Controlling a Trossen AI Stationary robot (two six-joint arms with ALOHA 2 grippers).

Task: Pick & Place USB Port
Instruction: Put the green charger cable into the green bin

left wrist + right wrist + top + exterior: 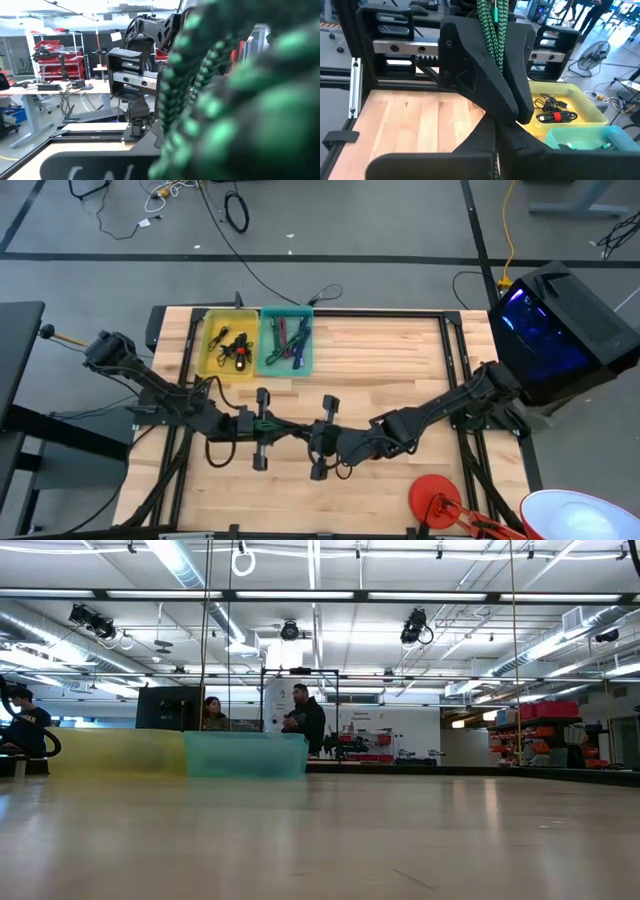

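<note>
Cable [288,425], braided green and black, is what you have stretched between the two arms near the middle of the counter [400,350]. Your left gripper [262,428] sits near the counter's centre, and your right gripper [322,438] is just beside it to the right, the two facing each other with the cable running between them. In the right wrist view, the right gripper [496,55] has its fingers [465,70] pressed together on the braided cable [492,20], which rises straight out from between them. In the left wrist view the same green braid [210,95] fills the near field right at the camera, and the left gripper's fingers are fully closed; whether they pinch the cable you cannot tell from there.

At about 11 o'clock on the counter you have two bins touching side by side: a yellow bin [210,345] holding black cables with a red band [240,360], and a teal bin [306,365] holding coloured cables. At 5 o'clock, on the counter near its edge, stands a red lamp [435,498].

In the low view, people [305,720] stand in the room beyond the bins.
</note>
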